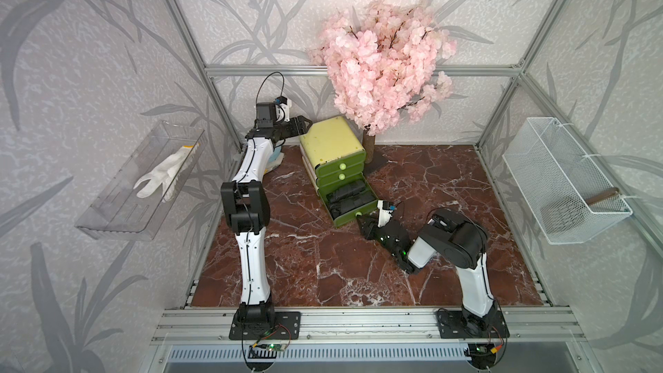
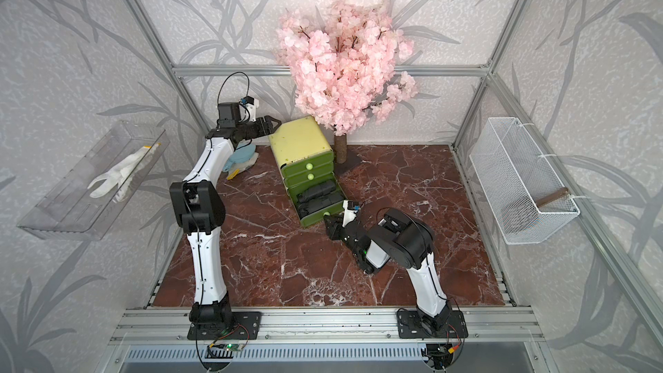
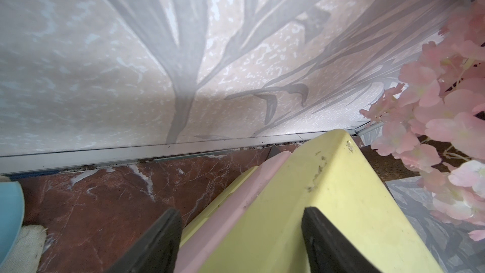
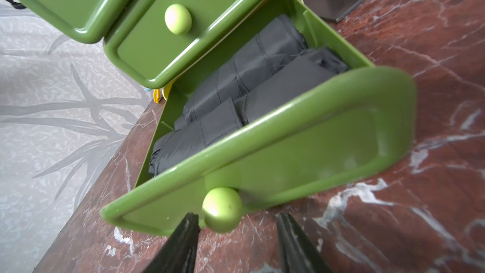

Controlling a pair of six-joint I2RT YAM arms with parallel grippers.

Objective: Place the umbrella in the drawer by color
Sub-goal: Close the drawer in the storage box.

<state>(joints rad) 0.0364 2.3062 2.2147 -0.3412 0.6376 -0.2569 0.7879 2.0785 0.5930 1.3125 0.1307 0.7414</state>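
Two folded black umbrellas (image 4: 244, 74) side by side inside the pulled-out bottom drawer (image 4: 301, 148) of the small cabinet (image 1: 328, 138), the two drawers above it pushed in. Right at that drawer's pale knob (image 4: 221, 208), the right claw (image 4: 237, 217), low over the marble table (image 1: 323, 263), jaws apart with the knob between them, not clamped. At the cabinet's rear top corner, the left claw (image 3: 241, 210), spread open astride the yellow edge; just behind, a pink blossom tree (image 1: 384, 59).

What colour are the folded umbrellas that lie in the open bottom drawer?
The folded umbrellas are black to dark grey, shown best in the right wrist view.
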